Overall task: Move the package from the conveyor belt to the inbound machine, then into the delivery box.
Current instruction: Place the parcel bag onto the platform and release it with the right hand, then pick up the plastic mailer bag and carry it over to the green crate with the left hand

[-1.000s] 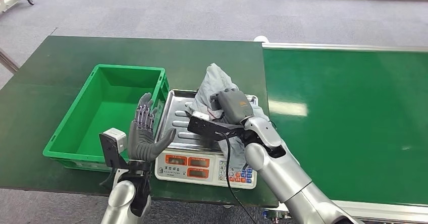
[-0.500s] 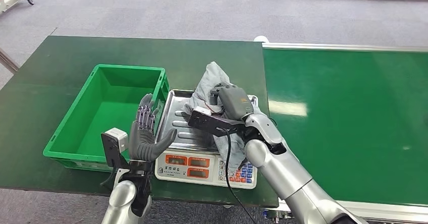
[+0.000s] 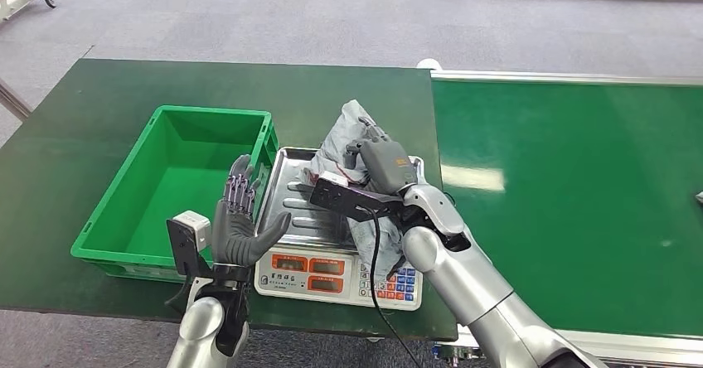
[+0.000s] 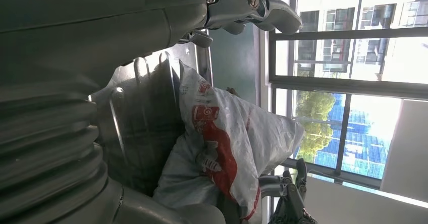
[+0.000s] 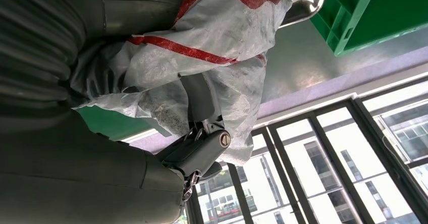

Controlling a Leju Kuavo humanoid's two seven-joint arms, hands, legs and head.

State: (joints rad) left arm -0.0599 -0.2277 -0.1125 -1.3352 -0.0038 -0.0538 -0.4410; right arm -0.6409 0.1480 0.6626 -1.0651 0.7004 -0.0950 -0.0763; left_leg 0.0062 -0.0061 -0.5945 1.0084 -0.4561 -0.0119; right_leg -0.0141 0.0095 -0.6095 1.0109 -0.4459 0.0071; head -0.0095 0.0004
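Package (image 3: pixel 344 140) sits over the scale tray (image 3: pixel 290 190), clamped in my right hand (image 3: pixel 383 169); the wrist view shows a curled finger pressed into the plastic film. My left hand (image 3: pixel 240 219) waits beside the tray with fingers apart, palm facing the package, holding nothing. Next stop, in my judgement, is the green box (image 3: pixel 178 177), just left of the tray. I'd lift before traversing so loose film clears the tray rim and box wall, and release low inside
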